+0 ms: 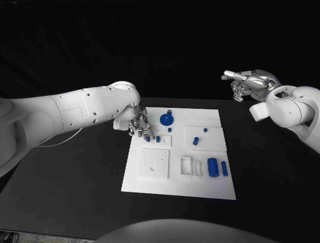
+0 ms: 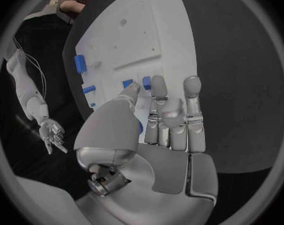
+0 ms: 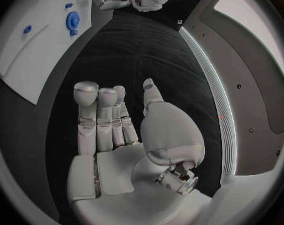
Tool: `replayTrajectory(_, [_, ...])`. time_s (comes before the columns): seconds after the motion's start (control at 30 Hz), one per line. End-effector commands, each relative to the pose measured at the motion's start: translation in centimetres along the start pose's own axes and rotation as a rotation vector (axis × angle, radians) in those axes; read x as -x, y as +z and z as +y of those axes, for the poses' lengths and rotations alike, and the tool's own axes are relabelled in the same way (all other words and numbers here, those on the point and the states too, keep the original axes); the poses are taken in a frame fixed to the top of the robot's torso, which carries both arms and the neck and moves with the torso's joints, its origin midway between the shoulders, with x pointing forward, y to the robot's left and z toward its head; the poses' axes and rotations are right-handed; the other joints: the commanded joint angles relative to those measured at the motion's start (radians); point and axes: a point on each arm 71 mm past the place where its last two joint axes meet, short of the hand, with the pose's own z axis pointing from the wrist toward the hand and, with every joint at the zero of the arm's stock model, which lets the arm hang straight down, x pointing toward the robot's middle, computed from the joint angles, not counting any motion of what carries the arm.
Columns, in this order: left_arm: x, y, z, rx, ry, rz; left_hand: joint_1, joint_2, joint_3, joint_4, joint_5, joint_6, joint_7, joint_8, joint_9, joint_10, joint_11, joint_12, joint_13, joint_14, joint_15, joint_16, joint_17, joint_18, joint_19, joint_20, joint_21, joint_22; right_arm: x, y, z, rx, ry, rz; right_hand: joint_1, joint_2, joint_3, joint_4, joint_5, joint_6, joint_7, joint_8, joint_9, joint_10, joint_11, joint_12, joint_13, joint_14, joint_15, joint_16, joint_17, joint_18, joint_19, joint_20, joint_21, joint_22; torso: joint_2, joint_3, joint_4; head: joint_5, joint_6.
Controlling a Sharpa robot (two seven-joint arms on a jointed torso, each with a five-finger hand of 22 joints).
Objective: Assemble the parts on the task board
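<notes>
The white task board (image 1: 204, 190) lies in the middle of the black table. On it are a round blue disc (image 1: 166, 119), small blue pegs (image 1: 196, 141), a blue cylinder (image 1: 212, 167) and a blue bar (image 1: 224, 169). My left hand (image 1: 140, 126) hovers over the board's left edge, its fingers stretched out and apart toward two small blue pieces (image 1: 158, 138). The left wrist view shows these pieces (image 2: 146, 82) just past the fingertips (image 2: 159, 84), with nothing plainly held. My right hand (image 1: 246, 83) hangs in the air beyond the board's far right corner, its palm (image 3: 116, 130) bare.
A raised white square block (image 1: 154, 163) and slotted holders (image 1: 186, 166) stand on the board's near half. Black tabletop (image 1: 65, 192) surrounds the board on all sides. A thin cable (image 1: 62, 139) trails from my left arm.
</notes>
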Motion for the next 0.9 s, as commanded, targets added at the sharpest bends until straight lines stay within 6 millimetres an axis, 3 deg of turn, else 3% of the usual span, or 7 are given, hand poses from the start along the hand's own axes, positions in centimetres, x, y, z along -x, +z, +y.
replayTrajectory(0.03, [-0.5, 0.2, -0.2, -0.020, -0.011, 0.015, 0.002, 0.004, -0.001, -0.003, 0.000, 0.006, -0.002, -0.003, -0.167, 0.001, 0.005, 0.004, -0.002, -0.005, 0.002, 0.001, 0.000, -0.001, 0.004, 0.000, -0.003, 0.018, -0.2, 0.0, 0.0, 0.005, -0.004, 0.017, 0.001, 0.005, -0.003, -0.002, 0.005, 0.001, 0.000, -0.002, -0.001, 0.005, 0.000, -0.001, 0.001, 0.001, -0.004, -0.003, -0.001, 0.011, 0.046, -0.002, -0.004, 0.076, 0.000, 0.0000, 0.0003, 0.000, 0.000])
replayTrajectory(0.13, [-0.5, 0.2, -0.2, -0.019, -0.016, 0.010, -0.002, 0.001, -0.001, 0.003, -0.010, 0.006, -0.002, -0.003, -0.167, 0.001, 0.005, 0.004, -0.002, -0.005, 0.002, 0.002, 0.001, -0.001, 0.004, 0.000, -0.002, 0.018, -0.2, 0.0, 0.0, 0.005, -0.004, 0.018, 0.001, 0.005, -0.003, -0.002, 0.005, 0.001, 0.000, -0.002, -0.001, 0.005, 0.000, -0.001, 0.001, 0.001, -0.004, -0.003, -0.001, 0.011, 0.046, -0.002, -0.004, 0.076, 0.000, -0.0005, 0.0001, 0.000, 0.001])
replayTrajectory(0.2, [-0.4, 0.2, -0.1, -0.017, -0.019, 0.007, -0.008, -0.005, 0.001, 0.013, -0.043, 0.006, -0.001, -0.002, -0.166, 0.002, 0.005, 0.004, -0.002, -0.005, 0.002, 0.002, 0.001, 0.000, 0.004, 0.000, -0.002, 0.018, -0.2, 0.0, 0.0, 0.005, -0.005, 0.018, 0.001, 0.005, -0.003, -0.002, 0.005, 0.001, 0.000, -0.002, -0.001, 0.005, 0.000, -0.001, 0.001, 0.001, -0.004, -0.003, -0.001, 0.011, 0.046, -0.002, -0.004, 0.076, 0.000, -0.0006, 0.0000, -0.001, 0.001])
replayTrajectory(0.23, [-0.4, 0.2, 0.0, -0.014, -0.021, 0.004, -0.014, -0.013, 0.005, 0.024, -0.077, 0.007, -0.001, -0.002, -0.164, 0.003, 0.006, 0.004, -0.002, -0.004, 0.002, 0.003, 0.001, 0.001, 0.005, 0.000, -0.002, 0.018, -0.2, 0.0, 0.0, 0.004, -0.005, 0.017, 0.001, 0.005, -0.003, -0.002, 0.005, 0.001, 0.000, -0.002, -0.001, 0.005, 0.000, -0.001, 0.001, 0.001, -0.004, -0.003, -0.001, 0.011, 0.046, -0.002, -0.004, 0.076, 0.000, -0.0005, 0.0002, -0.001, 0.000])
replayTrajectory(0.3, [-0.4, 0.2, 0.1, -0.009, -0.021, -0.002, -0.017, -0.024, 0.016, 0.041, -0.097, 0.007, -0.001, -0.002, -0.161, 0.003, 0.006, 0.004, -0.003, -0.003, 0.002, 0.004, 0.002, 0.002, 0.006, 0.000, -0.002, 0.018, -0.1, 0.0, -0.1, 0.004, -0.005, 0.017, 0.001, 0.005, -0.003, -0.002, 0.005, 0.001, 0.000, -0.002, -0.001, 0.005, 0.000, -0.001, 0.001, 0.001, -0.004, -0.003, -0.001, 0.011, 0.046, -0.002, -0.004, 0.076, 0.000, -0.0005, 0.0003, -0.002, 0.001])
replayTrajectory(0.83, [-0.1, -0.1, 1.1, 0.006, -0.025, -0.044, -0.015, -0.030, 0.019, 0.055, -0.102, 0.008, -0.002, -0.002, -0.153, 0.004, 0.005, 0.004, -0.004, -0.003, 0.002, 0.006, 0.003, 0.003, 0.007, 0.000, -0.002, 0.018, 0.0, -0.1, -0.1, 0.002, -0.008, 0.015, 0.002, 0.006, -0.002, -0.003, 0.006, 0.002, 0.000, -0.002, -0.001, 0.005, 0.000, -0.001, 0.001, 0.000, -0.004, -0.005, -0.003, 0.011, 0.046, -0.002, -0.006, 0.076, -0.001, -0.0014, 0.0008, -0.002, 0.004])
replayTrajectory(0.9, [0.0, -0.3, 1.2, -0.008, -0.048, -0.054, -0.019, -0.036, 0.021, 0.066, -0.114, 0.011, -0.003, -0.002, -0.151, 0.008, 0.004, 0.004, -0.004, 0.000, 0.000, 0.008, 0.006, 0.003, 0.010, -0.001, -0.002, 0.017, 0.0, -0.1, -0.1, 0.002, -0.009, 0.014, 0.002, 0.006, -0.002, -0.003, 0.006, 0.002, 0.000, -0.002, -0.001, 0.005, 0.000, -0.001, 0.001, 0.000, -0.004, -0.005, -0.003, 0.011, 0.046, -0.002, -0.006, 0.076, 0.000, -0.0011, 0.0013, -0.003, 0.004])
